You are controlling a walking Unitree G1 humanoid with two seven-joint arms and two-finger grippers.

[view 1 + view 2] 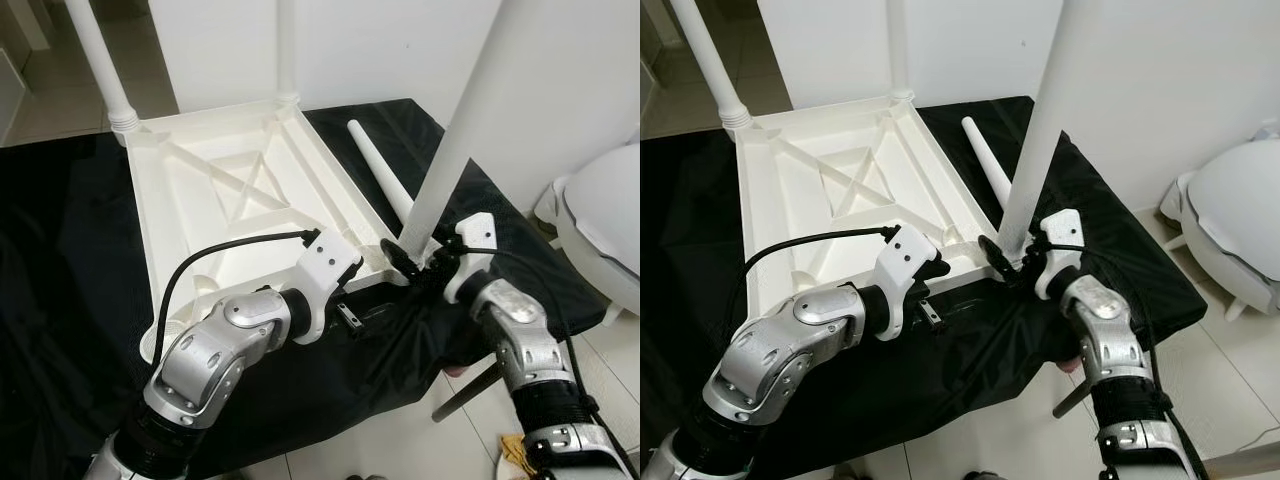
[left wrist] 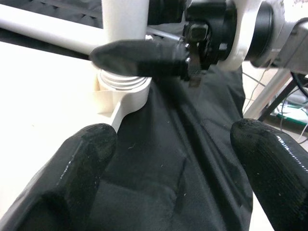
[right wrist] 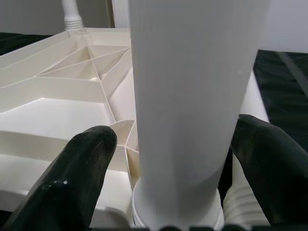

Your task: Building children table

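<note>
Three legs stand in the tabletop [image 1: 230, 190]; my right pincer [image 1: 1012, 262], fingers apart around the near leg [image 1: 450, 150], must twist it square; my left pincer [image 1: 345, 312] hovers open.

Your head stereo pair looks forward and down from above, both eyes sharing the upturned white tabletop [image 1: 240, 190]. Each wrist cam sits very close, looking along its own fingers at the near-right leg [image 3: 192, 106] from opposite sides.
</note>
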